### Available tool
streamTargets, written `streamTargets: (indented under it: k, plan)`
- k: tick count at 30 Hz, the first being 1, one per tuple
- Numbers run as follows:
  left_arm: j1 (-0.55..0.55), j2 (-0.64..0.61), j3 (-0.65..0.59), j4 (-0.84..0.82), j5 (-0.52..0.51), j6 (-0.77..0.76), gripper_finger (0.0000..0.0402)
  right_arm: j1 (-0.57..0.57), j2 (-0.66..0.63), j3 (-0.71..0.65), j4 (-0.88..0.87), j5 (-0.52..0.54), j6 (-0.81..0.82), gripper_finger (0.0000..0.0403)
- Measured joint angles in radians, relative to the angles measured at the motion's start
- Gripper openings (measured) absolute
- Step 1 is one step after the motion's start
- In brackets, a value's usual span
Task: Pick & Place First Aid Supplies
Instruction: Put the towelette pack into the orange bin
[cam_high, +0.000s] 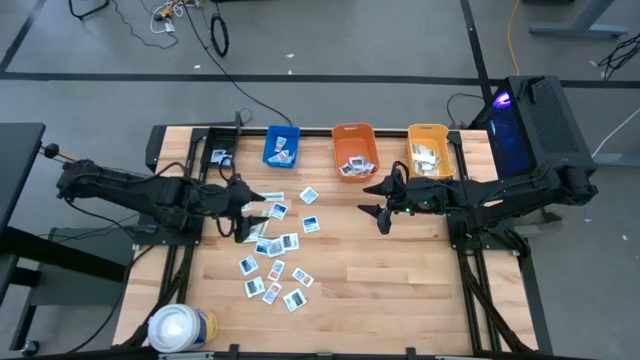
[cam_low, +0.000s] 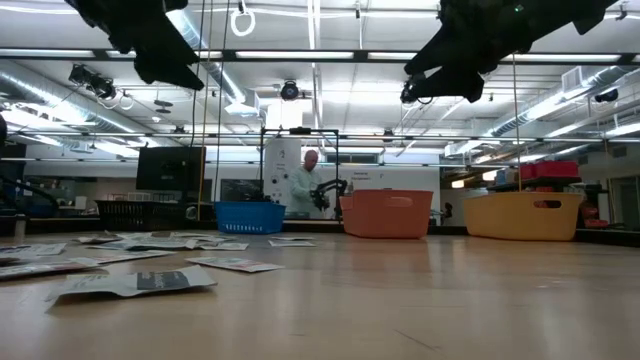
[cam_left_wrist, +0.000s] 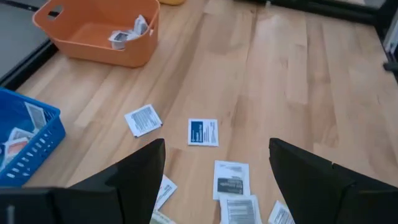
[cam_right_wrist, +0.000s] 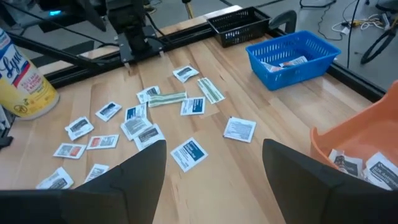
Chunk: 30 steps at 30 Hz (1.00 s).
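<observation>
Many small white packets (cam_high: 272, 250) with blue or red print lie flat on the wooden table, with a few pale greenish strips (cam_right_wrist: 166, 98) among them. My left gripper (cam_high: 246, 218) hangs open above the left side of the scatter. In its wrist view the left gripper (cam_left_wrist: 214, 171) stands over a packet (cam_left_wrist: 229, 180) without touching it. My right gripper (cam_high: 381, 211) is open above bare wood to the right of the packets. In its wrist view the right gripper (cam_right_wrist: 214, 165) looks toward a blue-printed packet (cam_right_wrist: 189, 154). In the low view both arms hang well above the table.
At the far edge stand a blue bin (cam_high: 282, 147), an orange bin (cam_high: 354, 150) and a yellow bin (cam_high: 430, 150), each holding some packets. A small black basket (cam_right_wrist: 237, 23) sits left of the blue bin. A Lysol canister with a white lid (cam_high: 180, 328) stands at the near left corner. Bare wood lies at near right.
</observation>
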<state>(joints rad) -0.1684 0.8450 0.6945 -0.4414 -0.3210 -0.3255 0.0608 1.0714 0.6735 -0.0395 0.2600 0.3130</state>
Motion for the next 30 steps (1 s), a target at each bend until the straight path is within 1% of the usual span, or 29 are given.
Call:
streamTargets:
  k: [5,11,17,19,24,30]
  plan:
    - [0.005,-0.009,-0.029,-0.001,0.013,-0.034,0.0293,0.000,0.002,0.000,-0.003,0.000,0.018,0.0267]
    - [0.005,-0.009,-0.035,-0.106,0.010,-0.048,0.0293,0.000,0.003,0.000,-0.001,0.000,0.029,0.0267]
    - [0.001,-0.007,-0.035,-0.107,0.011,-0.038,0.0293,0.000,0.003,0.000,0.000,0.001,0.048,0.0267]
    - [0.000,-0.009,-0.054,-0.066,0.014,-0.034,0.0293,0.000,0.003,0.000,0.000,0.001,0.048,0.0267]
    - [0.000,-0.006,-0.154,0.063,0.050,-0.047,0.0293,0.000,0.003,0.000,0.001,0.002,0.049,0.0267]
    - [-0.020,-0.001,-0.284,0.160,0.062,-0.157,0.0293,0.000,0.003,0.000,0.000,0.012,0.077,0.0267]
